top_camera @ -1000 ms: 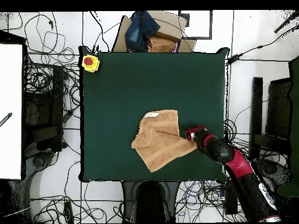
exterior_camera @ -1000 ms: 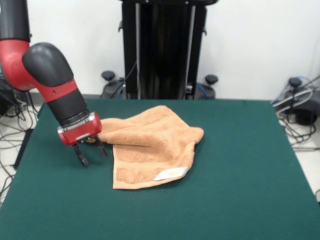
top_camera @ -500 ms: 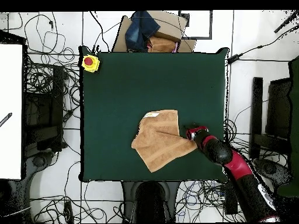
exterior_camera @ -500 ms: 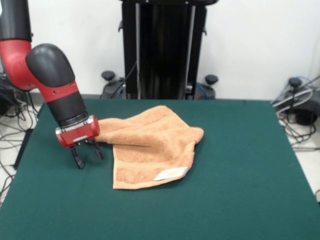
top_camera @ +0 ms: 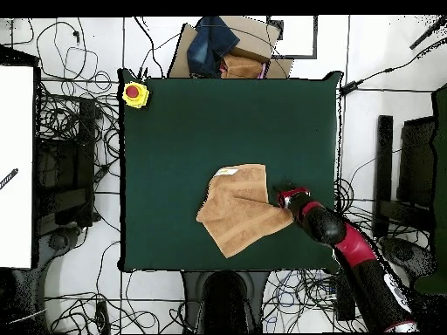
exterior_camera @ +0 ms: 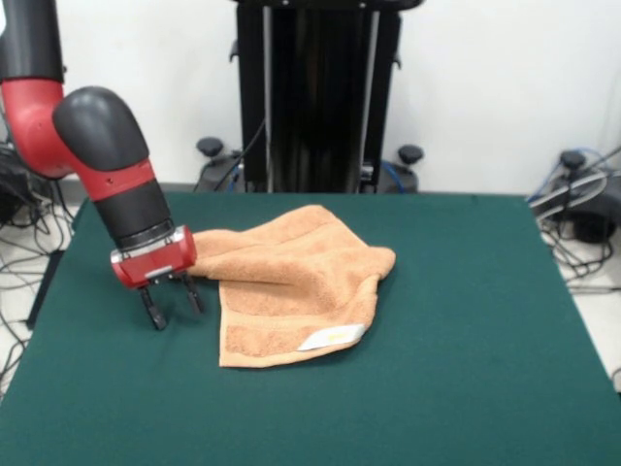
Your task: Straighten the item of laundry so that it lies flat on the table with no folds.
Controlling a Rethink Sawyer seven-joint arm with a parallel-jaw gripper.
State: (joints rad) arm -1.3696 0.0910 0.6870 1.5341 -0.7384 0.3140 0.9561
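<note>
We see a yellow box with a red button [top_camera: 134, 93] at one corner of the table [top_camera: 227, 122]. Beyond the edge beside it sits a cardboard box [top_camera: 240, 54] with dark blue cloth [top_camera: 212, 44] draped over it. Tangled black cables [top_camera: 70, 131] cover the surrounding floor, and a white panel [top_camera: 16, 166] lies off to one side.

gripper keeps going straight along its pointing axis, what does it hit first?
Most likely the bare table. The gripper points down, fingers open and empty, beside the towel's edge rather than over it. Nothing shows between the tips and the green cover, though the remaining gap is hard to judge.
</note>
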